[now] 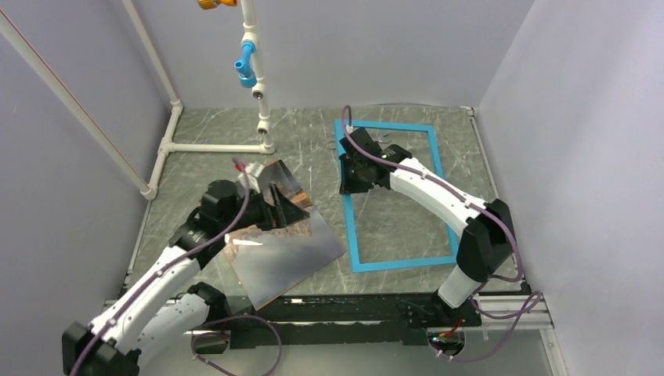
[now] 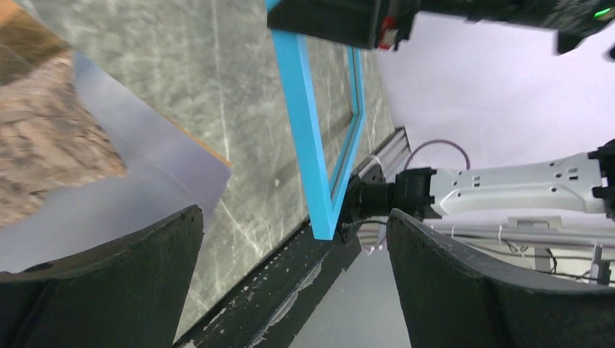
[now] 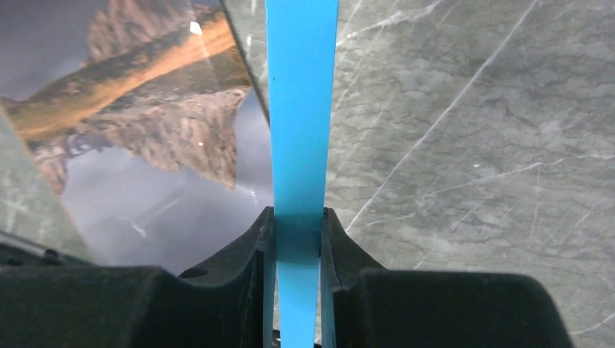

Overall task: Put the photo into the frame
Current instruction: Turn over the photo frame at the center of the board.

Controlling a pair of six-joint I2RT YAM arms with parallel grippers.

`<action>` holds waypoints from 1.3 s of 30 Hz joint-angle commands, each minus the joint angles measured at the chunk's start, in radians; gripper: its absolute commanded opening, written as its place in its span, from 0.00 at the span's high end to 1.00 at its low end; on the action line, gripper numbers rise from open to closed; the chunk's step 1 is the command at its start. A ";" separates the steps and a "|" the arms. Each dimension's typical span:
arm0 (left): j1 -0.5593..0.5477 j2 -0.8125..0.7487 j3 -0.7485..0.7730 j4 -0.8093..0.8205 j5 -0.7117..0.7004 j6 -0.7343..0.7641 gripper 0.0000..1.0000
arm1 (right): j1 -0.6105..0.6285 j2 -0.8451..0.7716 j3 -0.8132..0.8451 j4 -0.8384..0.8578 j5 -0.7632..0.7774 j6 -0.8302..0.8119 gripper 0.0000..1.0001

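Judged early: nothing seated yet.

Nearest, just beside the left claw (image 2: 294,217), its fingers (image 2: 109,283) spread wide and grasping nothing: the photo (image 3: 145,138), picture up, askew on the worktop (image 1: 407,219), wholly outside the frame (image 1: 350,227).

Further out, to the right of that claw: the right claw (image 3: 297,214), clenched across the frame's left rail, blue face up.

Left to do, by the look of it: turning the frame over or opening it, bringing the photo across, squaring it in, closing up.

Hard to make out: a shiny sheet (image 1: 276,186), tilted, just beyond the left claw in the top view. Possibly a clear cover, possibly a lifted part of the photo; cannot tell. The gripped rail, though, is clearly well off the worktop.

Hidden: the frame's back. Covered by the right arm (image 1: 438,196): part of the right rail.
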 commanded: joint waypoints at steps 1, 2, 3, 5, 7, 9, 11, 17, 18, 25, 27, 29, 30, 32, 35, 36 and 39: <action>-0.162 0.142 0.057 0.197 -0.111 -0.037 0.01 | -0.021 -0.095 0.041 -0.011 -0.051 0.034 1.00; -0.201 0.181 0.069 0.229 -0.126 -0.036 0.01 | -0.026 -0.113 0.039 -0.007 -0.067 0.041 1.00; -0.236 0.226 0.084 0.264 -0.137 -0.036 0.01 | -0.033 -0.129 0.035 -0.002 -0.074 0.047 1.00; -0.300 0.314 0.121 0.318 -0.147 -0.030 0.03 | -0.043 -0.159 0.027 0.008 -0.108 0.061 1.00; -0.348 0.397 0.170 0.330 -0.156 -0.018 0.04 | -0.055 -0.191 0.021 0.013 -0.126 0.069 1.00; -0.379 0.463 0.212 0.330 -0.163 -0.012 0.08 | -0.063 -0.211 0.018 0.014 -0.134 0.076 1.00; -0.400 0.504 0.229 0.365 -0.149 -0.017 0.13 | -0.071 -0.227 0.012 0.013 -0.135 0.079 1.00; -0.424 0.572 0.191 0.580 -0.105 -0.083 0.33 | -0.085 -0.252 -0.007 0.020 -0.157 0.089 1.00; -0.425 0.584 0.191 0.599 -0.097 -0.090 0.37 | -0.088 -0.258 -0.011 0.024 -0.160 0.092 1.00; -0.436 0.629 0.215 0.594 -0.088 -0.091 0.76 | -0.105 -0.272 -0.010 0.024 -0.171 0.087 0.97; -0.436 0.624 0.217 0.577 -0.097 -0.085 0.86 | -0.113 -0.285 -0.019 0.035 -0.174 0.087 0.89; -0.435 0.615 0.218 0.562 -0.110 -0.081 0.97 | -0.124 -0.301 -0.029 0.052 -0.190 0.090 0.82; -0.435 0.613 0.218 0.560 -0.116 -0.081 1.00 | -0.129 -0.306 -0.031 0.059 -0.203 0.089 0.78; -0.436 0.603 0.220 0.545 -0.127 -0.077 1.00 | -0.136 -0.307 -0.026 0.059 -0.219 0.081 0.56; -0.439 0.583 0.234 0.499 -0.149 -0.065 1.00 | -0.138 -0.306 -0.003 0.032 -0.212 0.073 0.21; -0.441 0.577 0.245 0.468 -0.166 -0.056 1.00 | -0.138 -0.307 0.004 0.024 -0.206 0.071 0.13; -0.459 0.553 0.298 0.340 -0.232 -0.015 1.00 | -0.138 -0.319 0.025 0.002 -0.187 0.068 0.01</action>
